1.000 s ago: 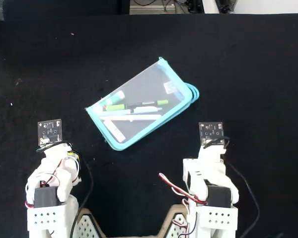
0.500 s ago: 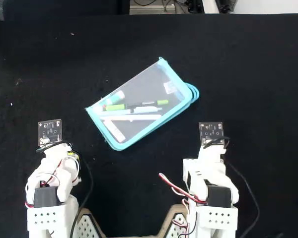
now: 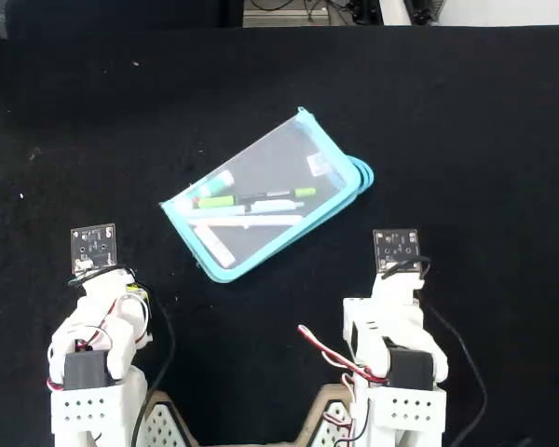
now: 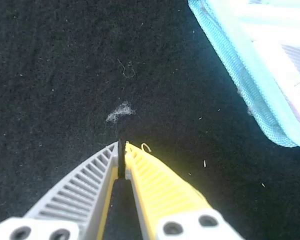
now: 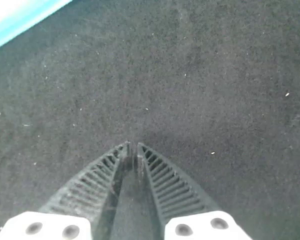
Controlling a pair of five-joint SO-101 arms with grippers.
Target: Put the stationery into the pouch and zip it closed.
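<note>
A light blue pouch with a clear face lies tilted at the middle of the black table, with pens, a green marker and other stationery showing inside it. One corner of the pouch appears in the left wrist view, and a sliver of its edge in the right wrist view. My left gripper is shut and holds nothing, low over the bare cloth near the table's front left. My right gripper is shut too, empty, over the cloth at the front right. Both arms are folded back, away from the pouch.
Black cloth covers the whole table. A bit of lint lies on the cloth just ahead of the left gripper. Cables and gear sit beyond the far edge.
</note>
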